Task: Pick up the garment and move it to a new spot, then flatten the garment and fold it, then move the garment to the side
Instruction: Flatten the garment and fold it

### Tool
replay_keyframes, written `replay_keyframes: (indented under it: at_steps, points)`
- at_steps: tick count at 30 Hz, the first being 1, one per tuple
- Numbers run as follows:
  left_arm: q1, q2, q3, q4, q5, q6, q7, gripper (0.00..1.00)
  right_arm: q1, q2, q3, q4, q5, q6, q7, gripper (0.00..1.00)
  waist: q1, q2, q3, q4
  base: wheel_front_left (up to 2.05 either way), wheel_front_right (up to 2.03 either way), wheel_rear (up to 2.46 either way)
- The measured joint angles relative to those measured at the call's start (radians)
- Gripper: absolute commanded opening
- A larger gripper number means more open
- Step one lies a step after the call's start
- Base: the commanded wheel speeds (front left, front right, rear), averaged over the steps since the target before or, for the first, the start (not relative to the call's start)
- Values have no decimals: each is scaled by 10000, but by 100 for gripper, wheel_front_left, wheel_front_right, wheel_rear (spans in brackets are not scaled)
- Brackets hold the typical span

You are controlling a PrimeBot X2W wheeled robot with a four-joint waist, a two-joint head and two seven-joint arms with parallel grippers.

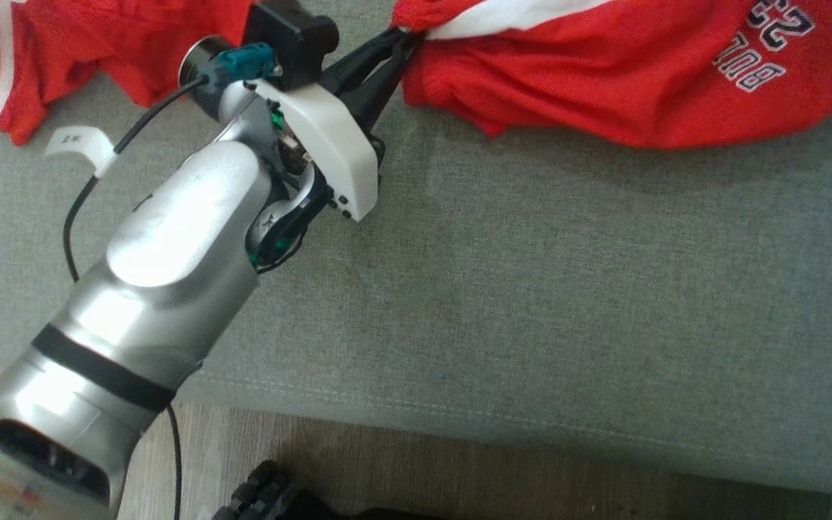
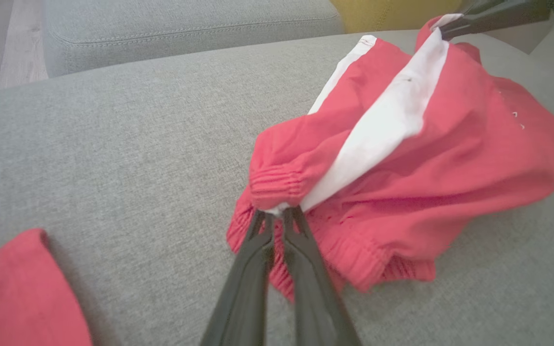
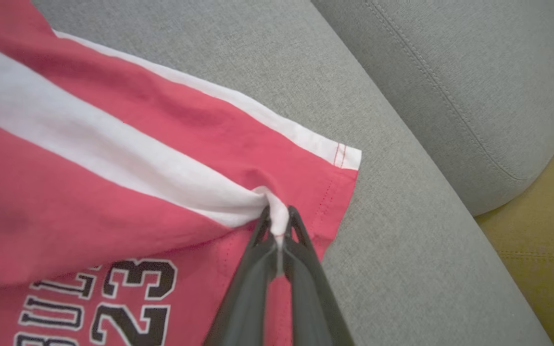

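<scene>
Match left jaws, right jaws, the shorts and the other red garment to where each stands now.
Column one: 1 left jaws; 2 right jaws; 3 shorts; 4 other red garment.
Column two: A lying apart on the grey sofa; B shut on the hem end of the stripe; C gripped at both ends; D shut on the waistband end.
Pairs: 1-D; 2-B; 3-C; 4-A.

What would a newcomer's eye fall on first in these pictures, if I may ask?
The bright red shorts with a white stripe, rumpled at the top of the grey sofa in the head view. Each end is pinched: the left claw is shut on the elastic waistband, the right claw on the white stripe by the hem. A second red garment lies at the upper left.
</scene>
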Motion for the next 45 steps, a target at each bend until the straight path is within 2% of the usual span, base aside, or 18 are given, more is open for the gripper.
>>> replay_keyframes:
  at_steps: [11,24,25,26,34,38,45]
  points:
    - [-401,-280,2,546,6,8,-426,0,-447,633,-10,1336,-654,0,-1576,0,0,0,331,98,0,0,0]
    - [-885,-608,54,1014,10,98,-817,0,-831,1032,-19,2151,-1011,0,-2174,0,-1,0,748,269,0,0,0]
    - [-905,-633,54,1051,10,100,-859,63,-830,1055,-19,2220,-884,0,-2151,38,-1,0,766,276,0,0,0]
    - [-920,-658,56,1091,17,111,-878,100,-830,1072,-19,2265,-865,0,-2157,100,-1,0,779,280,0,0,0]
    - [-1002,-721,82,1457,113,284,-1319,100,-827,1367,-19,3014,-846,0,-2134,100,-1,0,686,198,0,0,0]
    - [-1003,-736,245,1511,113,510,-1630,100,-811,1417,-25,3348,-828,0,-2169,100,-1,0,517,106,0,0,0]
    - [-762,-759,844,1553,111,899,-1910,100,-509,2019,-316,4178,-203,0,-3450,100,-1,1,-193,-88,0,0,0]
